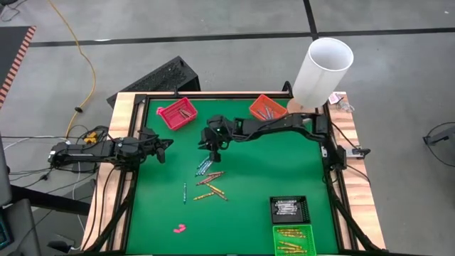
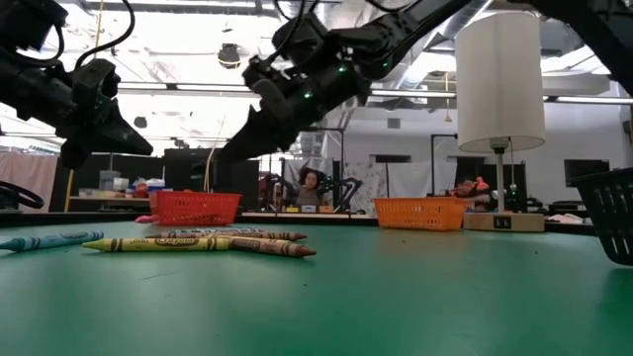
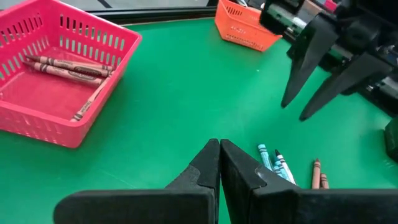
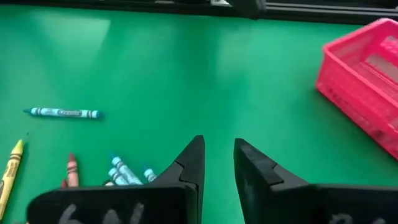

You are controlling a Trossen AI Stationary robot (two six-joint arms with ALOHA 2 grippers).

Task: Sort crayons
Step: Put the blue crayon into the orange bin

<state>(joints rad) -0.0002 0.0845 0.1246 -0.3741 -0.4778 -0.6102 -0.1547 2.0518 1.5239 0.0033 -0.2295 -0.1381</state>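
Several loose crayons lie flat mid-table: a blue cluster, brown and yellow ones and a single blue one. They also show in the low view. My right gripper hangs above the table just beyond the blue cluster, slightly open and empty. It also shows in the left wrist view. My left gripper is shut and empty above the table's left part, left of the crayons.
A pink basket at the far left holds reddish crayons. An orange basket stands at the far right beside a white cylinder. A black tray and a green tray sit near right. A pink lump lies near.
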